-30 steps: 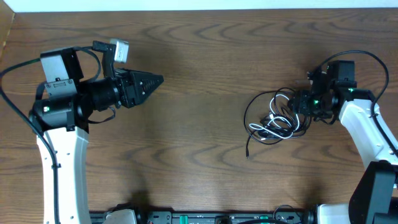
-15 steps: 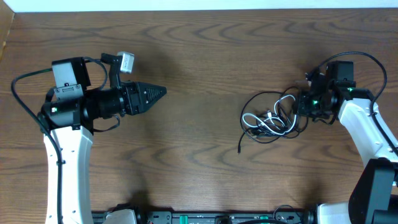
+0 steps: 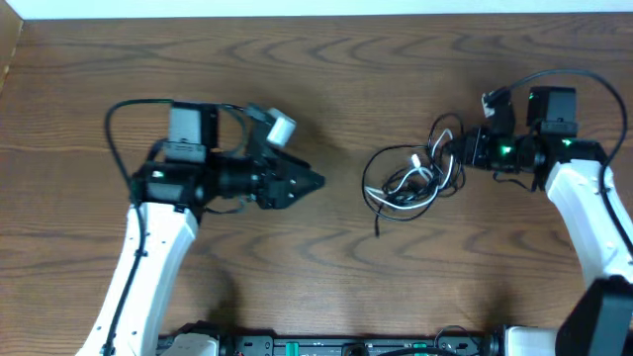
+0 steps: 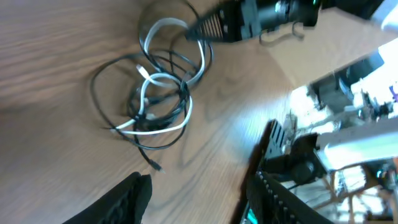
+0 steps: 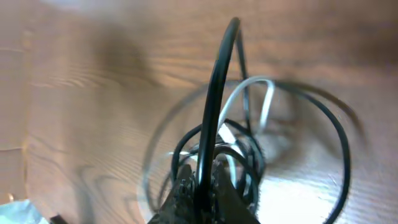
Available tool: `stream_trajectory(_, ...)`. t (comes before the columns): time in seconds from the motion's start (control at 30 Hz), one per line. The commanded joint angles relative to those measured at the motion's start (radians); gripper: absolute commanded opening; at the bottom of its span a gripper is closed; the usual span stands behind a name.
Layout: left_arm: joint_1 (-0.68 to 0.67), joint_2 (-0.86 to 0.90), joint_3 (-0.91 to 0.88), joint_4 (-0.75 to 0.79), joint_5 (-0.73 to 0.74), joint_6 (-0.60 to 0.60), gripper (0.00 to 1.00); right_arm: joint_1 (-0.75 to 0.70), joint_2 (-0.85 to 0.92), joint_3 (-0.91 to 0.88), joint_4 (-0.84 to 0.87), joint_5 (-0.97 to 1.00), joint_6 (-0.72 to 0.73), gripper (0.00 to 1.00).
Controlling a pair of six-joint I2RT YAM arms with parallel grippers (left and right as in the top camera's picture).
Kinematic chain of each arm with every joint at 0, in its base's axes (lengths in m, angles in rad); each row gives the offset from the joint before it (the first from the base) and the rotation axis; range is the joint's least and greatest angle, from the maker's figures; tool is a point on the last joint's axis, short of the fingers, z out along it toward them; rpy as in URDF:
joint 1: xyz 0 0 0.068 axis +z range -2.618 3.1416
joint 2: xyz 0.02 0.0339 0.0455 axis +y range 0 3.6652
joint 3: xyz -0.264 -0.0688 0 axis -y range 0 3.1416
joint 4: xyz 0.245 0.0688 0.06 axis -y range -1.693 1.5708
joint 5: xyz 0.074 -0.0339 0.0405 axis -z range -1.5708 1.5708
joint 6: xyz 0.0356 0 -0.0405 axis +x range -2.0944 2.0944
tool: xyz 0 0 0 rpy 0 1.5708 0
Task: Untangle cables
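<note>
Nearest me, on the left arm's side, the left gripper (image 3: 315,182) is stretched out high over the wooden table (image 3: 326,79), pointing toward 3 o'clock. From its own wrist camera its two fingers (image 4: 127,198) stand well apart with nothing between them, so it is open and empty. A short way beyond its tip, with bare wood between, lies the tangle of cables (image 3: 406,181), sitting to the right of the table's middle, at about 3 o'clock from the centre. The white cable (image 3: 400,179) runs in a few small loops through the heart of the bundle, and the black cable (image 3: 367,185) makes wider rings around and across it; the two are plainly wound through each other. One loose black end with a small plug trails out of the pile toward 7 o'clock and rests flat on the wood. Farther on, at the bundle's 2 o'clock edge, the right gripper (image 3: 465,148) has its fingertips pinched together on a strand of the black cable (image 5: 214,112), which arches up stiffly out of the closed tips in the right wrist view, with the other loops spread out blurred on the table beyond it.
</note>
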Motion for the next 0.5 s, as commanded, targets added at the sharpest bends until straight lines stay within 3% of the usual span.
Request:
stream_trajectory(0.0,-0.067,0.009,-0.027,0.048,-0.064,0.027,0.55,0.008,-0.071,0.04,0.007,-0.094,0.025,0.01)
stream_trajectory(0.47,-0.275,0.236,-0.029,0.257,-0.112,0.029,0.68,0.009,-0.216,0.04,0.006,-0.151,0.067,0.01)
